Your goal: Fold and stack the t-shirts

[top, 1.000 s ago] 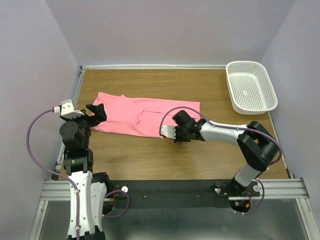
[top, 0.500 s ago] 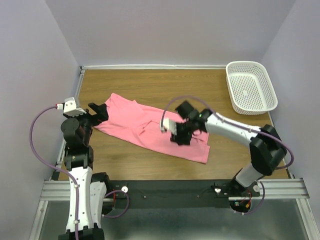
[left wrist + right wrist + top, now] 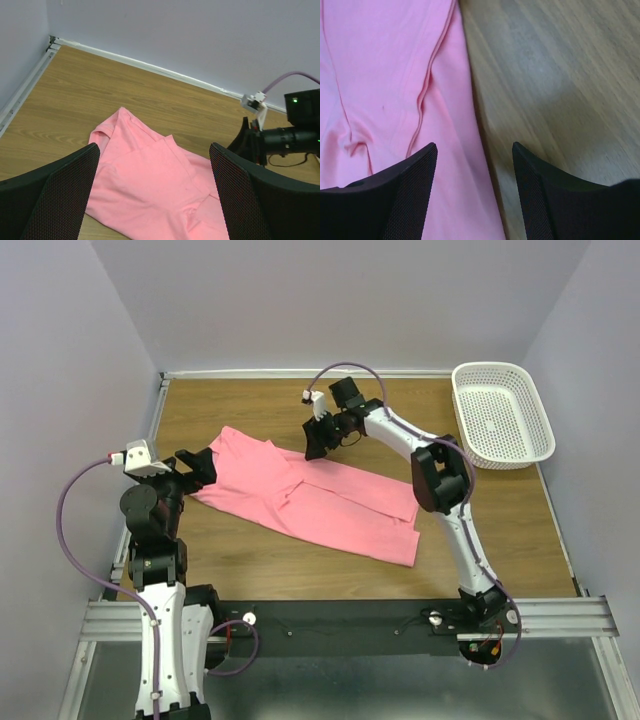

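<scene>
One salmon-pink t-shirt (image 3: 320, 505) lies spread and somewhat rumpled on the wooden tabletop (image 3: 300, 565). It runs on a slant from near the middle of the left edge toward the near edge, and ends a little right of centre. My left gripper (image 3: 200, 466) sits at the shirt's left end, close to the left edge of the tabletop. Its jaws are spread wide with nothing between them. In the left wrist view the t-shirt (image 3: 145, 180) fills the gap ahead of that gripper (image 3: 152, 200), with a folded ridge running along the cloth and bare tabletop (image 3: 100, 80) beyond it. Those jaws hover well above the fabric. My right gripper (image 3: 312, 445) reaches out to the far side of the shirt, about midway along the tabletop and nearer the far edge than the near one. Its jaws are also released and hold nothing. From the right wrist, that gripper (image 3: 472, 195) looks down at a slant on the shirt's border. The t-shirt (image 3: 380, 75) shows pink cloth with a stitched seam on one side, and plain tabletop (image 3: 560, 75) shows on the other. A white mesh basket (image 3: 500, 420) stands in the far right corner, well apart from the shirt.
</scene>
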{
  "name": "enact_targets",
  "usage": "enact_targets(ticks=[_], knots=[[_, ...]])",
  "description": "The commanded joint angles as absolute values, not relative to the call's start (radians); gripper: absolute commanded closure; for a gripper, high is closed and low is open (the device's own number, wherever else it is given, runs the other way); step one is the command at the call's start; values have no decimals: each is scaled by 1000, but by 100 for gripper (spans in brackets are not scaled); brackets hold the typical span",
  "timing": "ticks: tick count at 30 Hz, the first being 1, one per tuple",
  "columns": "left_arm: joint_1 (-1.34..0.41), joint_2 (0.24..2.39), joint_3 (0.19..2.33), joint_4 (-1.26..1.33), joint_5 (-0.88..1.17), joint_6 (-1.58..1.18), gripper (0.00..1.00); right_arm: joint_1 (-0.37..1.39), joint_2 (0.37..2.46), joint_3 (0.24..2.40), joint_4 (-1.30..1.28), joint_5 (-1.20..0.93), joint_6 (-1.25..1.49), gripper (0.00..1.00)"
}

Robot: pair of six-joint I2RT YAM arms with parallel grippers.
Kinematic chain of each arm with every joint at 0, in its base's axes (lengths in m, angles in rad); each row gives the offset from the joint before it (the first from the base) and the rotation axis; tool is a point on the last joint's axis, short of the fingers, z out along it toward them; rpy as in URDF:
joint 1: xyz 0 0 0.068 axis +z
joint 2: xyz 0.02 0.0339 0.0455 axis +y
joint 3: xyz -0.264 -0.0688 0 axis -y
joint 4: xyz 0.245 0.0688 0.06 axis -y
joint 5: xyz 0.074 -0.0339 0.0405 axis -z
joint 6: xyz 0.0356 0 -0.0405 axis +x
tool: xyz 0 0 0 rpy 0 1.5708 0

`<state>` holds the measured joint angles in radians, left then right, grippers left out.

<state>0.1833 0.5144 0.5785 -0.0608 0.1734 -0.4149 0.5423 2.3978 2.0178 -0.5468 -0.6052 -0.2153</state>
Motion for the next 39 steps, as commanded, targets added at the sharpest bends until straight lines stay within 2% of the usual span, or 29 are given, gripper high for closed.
enact_targets(ticks=[1,11,18,24,27,30,35,39], knots=[[186,517,563,-34,212,-405,2,551,2520,2189,-514,-614,36,31],[186,525,555,-20,232,-405,2,580,2635,2181,-508,-746,107,39],[186,529,555,-17,229,-408,2,583,2730,2305,-506,-755,182,44],[187,531,555,-18,229,-408,2,583,2767,2336,-494,-723,238,66],[187,532,555,-18,230,-408,2,575,2755,2336,-471,-678,259,87],[186,532,555,-20,233,-407,2,557,2740,2338,-436,-622,294,97],[186,531,555,-21,233,-408,2,465,2726,2362,-393,-529,348,99],[187,558,551,-15,248,-419,2,379,2677,2294,-374,-482,364,99]])
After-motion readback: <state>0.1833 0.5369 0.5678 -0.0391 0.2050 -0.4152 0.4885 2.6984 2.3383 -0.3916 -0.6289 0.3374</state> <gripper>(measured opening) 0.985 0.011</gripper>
